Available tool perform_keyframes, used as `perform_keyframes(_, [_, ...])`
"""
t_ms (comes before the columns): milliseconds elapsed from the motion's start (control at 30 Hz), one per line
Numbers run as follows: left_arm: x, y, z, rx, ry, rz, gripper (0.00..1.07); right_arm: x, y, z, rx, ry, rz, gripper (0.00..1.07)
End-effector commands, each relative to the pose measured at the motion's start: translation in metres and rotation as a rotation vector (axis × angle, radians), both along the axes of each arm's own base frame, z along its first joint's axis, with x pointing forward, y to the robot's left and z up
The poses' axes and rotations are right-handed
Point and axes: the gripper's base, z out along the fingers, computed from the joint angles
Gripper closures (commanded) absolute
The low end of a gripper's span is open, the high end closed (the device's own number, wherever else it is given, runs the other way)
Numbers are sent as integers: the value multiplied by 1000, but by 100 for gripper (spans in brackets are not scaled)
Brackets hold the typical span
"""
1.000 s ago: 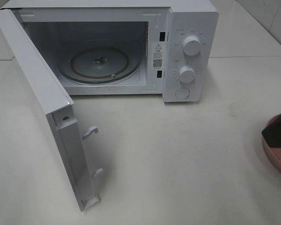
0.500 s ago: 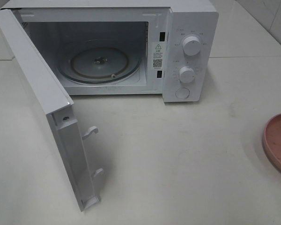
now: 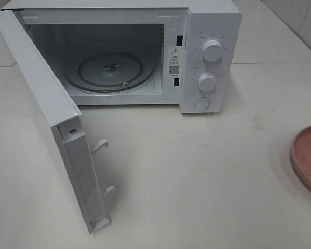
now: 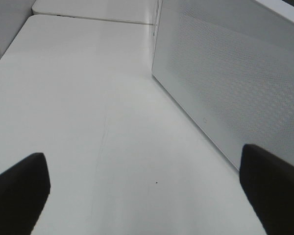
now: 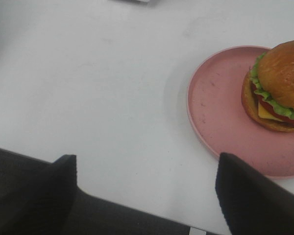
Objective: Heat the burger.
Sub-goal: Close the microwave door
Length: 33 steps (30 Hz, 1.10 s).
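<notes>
The burger (image 5: 277, 90), with a golden-brown bun, green lettuce and a slice of cheese, lies on a pink plate (image 5: 220, 107) in the right wrist view. My right gripper (image 5: 147, 191) hovers open above the table beside the plate, nothing between its fingers. In the exterior view only the plate's edge (image 3: 306, 155) shows at the right border; the burger and both arms are out of that view. The white microwave (image 3: 207, 57) stands at the back with its door (image 3: 46, 104) swung wide and its glass turntable (image 3: 110, 70) bare. My left gripper (image 4: 144, 196) is open over bare table beside the door (image 4: 235, 83).
The microwave door juts forward over the left half of the table, its latch hooks (image 3: 99, 147) pointing right. Two dials (image 3: 211, 50) and a button sit on the microwave's right panel. White table (image 3: 197, 176) lies between microwave and plate.
A dark part of the right arm that covered the plate's edge a second ago has left the exterior view. Microwave, door and plate have not moved.
</notes>
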Motion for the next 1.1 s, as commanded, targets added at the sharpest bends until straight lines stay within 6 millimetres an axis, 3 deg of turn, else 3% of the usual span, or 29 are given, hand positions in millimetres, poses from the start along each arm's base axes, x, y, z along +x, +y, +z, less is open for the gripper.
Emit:
perform_keyframes(33, [-3,0,-1,0,-18,1,9,-10,-4,1,11,-75,-44,31])
perform_keyframes(433, [-3,0,-1,0,-18,1,9,-34,-10,1,49,-223,-119,31])
perform_keyframes(1100, [-3,0,-1,0,-18,1,9,-34,-10,1,46,-224,-130,33])
